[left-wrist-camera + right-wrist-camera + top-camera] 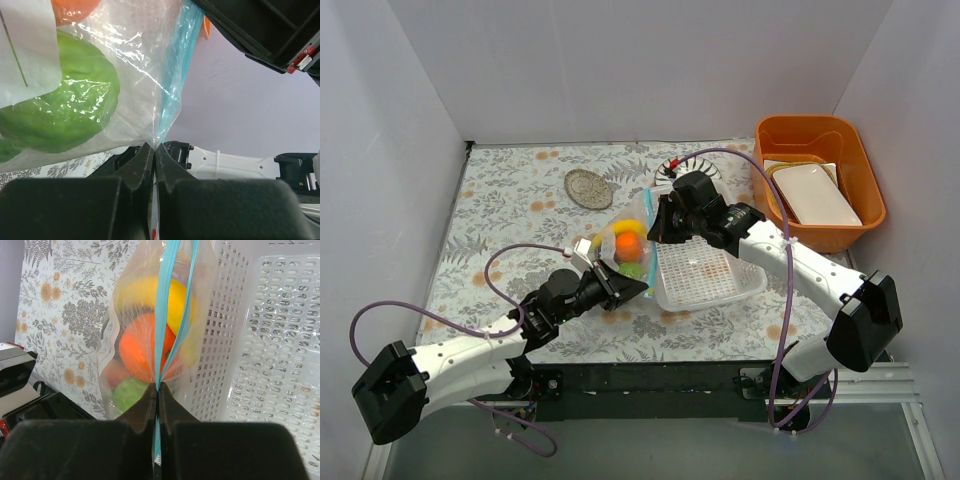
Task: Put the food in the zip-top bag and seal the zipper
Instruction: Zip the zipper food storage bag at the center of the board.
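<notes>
The clear zip-top bag (626, 246) is held up between both grippers, left of the white basket. Through it I see a yellow banana (142, 294), an orange (137, 347), a green ball (127, 392) and a peach-coloured fruit (114, 372). My right gripper (157, 386) is shut on the blue-green zipper (167, 300) about midway along it. Beyond its jaws the two strips run slightly apart. My left gripper (154, 147) is shut on the bag's near corner beside the zipper (177, 75), with a green ball (60, 110) just above it.
The white perforated basket (705, 272) lies right of the bag, under the right arm. An orange bin (820, 135) with white trays stands at the back right. A small round dish (587, 188) lies at the back. White walls enclose the table.
</notes>
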Action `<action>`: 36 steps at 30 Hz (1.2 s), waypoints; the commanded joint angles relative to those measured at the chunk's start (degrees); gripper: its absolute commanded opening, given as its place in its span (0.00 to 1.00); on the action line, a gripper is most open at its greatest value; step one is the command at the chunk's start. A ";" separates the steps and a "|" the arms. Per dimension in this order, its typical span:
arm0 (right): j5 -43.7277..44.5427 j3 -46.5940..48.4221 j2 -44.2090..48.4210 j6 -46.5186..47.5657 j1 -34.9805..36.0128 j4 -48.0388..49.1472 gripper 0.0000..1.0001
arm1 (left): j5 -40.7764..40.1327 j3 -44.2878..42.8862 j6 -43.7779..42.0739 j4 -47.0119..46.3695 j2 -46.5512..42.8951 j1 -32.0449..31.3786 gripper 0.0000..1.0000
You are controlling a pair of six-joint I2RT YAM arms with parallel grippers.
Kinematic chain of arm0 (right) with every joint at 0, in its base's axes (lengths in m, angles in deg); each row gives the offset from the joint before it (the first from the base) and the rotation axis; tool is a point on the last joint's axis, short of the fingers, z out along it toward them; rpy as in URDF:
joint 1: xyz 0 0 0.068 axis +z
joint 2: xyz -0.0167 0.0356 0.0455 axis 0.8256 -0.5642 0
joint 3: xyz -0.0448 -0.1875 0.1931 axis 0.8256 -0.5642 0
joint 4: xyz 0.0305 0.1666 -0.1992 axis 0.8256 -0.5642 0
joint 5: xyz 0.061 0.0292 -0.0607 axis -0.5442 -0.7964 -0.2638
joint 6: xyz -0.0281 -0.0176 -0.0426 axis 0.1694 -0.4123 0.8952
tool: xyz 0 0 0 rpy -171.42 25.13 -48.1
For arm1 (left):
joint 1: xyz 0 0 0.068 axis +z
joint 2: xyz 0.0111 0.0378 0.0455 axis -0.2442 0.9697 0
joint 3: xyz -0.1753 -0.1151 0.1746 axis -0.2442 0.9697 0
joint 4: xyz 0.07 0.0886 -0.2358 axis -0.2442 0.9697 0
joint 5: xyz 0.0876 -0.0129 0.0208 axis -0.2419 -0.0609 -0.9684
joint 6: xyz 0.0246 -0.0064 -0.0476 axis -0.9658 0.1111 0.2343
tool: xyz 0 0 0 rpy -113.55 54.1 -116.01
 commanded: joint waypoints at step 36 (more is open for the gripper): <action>-15.77 -24.90 21.50 -11.47 6.97 15.86 0.46 | -5.07 -2.92 7.89 8.72 -5.71 -0.23 0.00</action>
